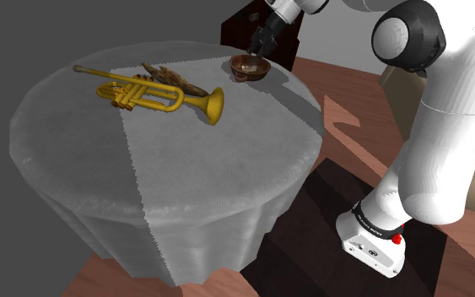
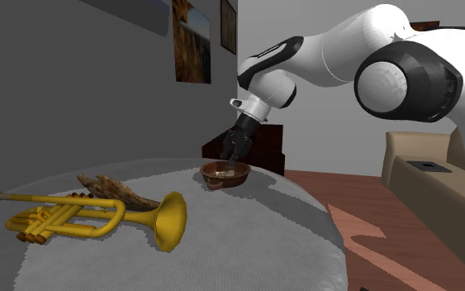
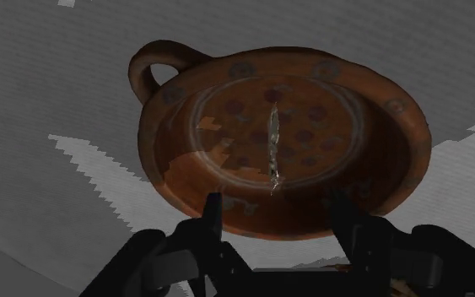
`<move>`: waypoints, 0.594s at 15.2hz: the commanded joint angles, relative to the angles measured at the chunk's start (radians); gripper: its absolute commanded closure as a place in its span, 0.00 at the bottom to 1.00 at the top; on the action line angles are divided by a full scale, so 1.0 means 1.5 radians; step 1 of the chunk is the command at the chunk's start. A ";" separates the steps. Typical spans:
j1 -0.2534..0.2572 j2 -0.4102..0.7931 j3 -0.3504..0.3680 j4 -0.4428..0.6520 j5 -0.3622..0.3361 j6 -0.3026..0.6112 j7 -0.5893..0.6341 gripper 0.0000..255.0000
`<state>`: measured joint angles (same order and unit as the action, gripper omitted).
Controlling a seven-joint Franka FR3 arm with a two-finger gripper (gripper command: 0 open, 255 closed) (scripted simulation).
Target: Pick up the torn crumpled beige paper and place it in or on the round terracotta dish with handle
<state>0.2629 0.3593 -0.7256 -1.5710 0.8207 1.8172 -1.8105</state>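
Release step, by the look of it: the gripper (image 3: 276, 202) hovers right over the terracotta dish (image 3: 396, 110), its fingers spread wide and gripping nothing. The paper (image 3: 272, 143), as I read it, is that thin pale sliver standing edge-on in the middle of the dish. If so, the placing is done. What's next calls for a straight lift away, clear of the rim and the looped handle (image 3: 155, 67).
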 commanded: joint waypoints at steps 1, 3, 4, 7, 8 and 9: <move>0.000 0.000 0.000 0.000 0.000 0.000 0.000 0.00; 0.000 0.000 0.000 0.000 0.000 0.000 0.000 0.00; 0.000 0.000 0.000 0.000 0.000 0.000 0.000 0.00; -0.018 -0.014 -0.012 0.037 -0.015 -0.051 0.011 0.00; -0.024 -0.016 -0.015 0.049 -0.018 -0.066 0.014 0.00; -0.024 -0.016 -0.015 0.049 -0.018 -0.066 0.014 0.00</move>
<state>0.2326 0.3375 -0.7451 -1.5080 0.7967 1.7330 -1.7920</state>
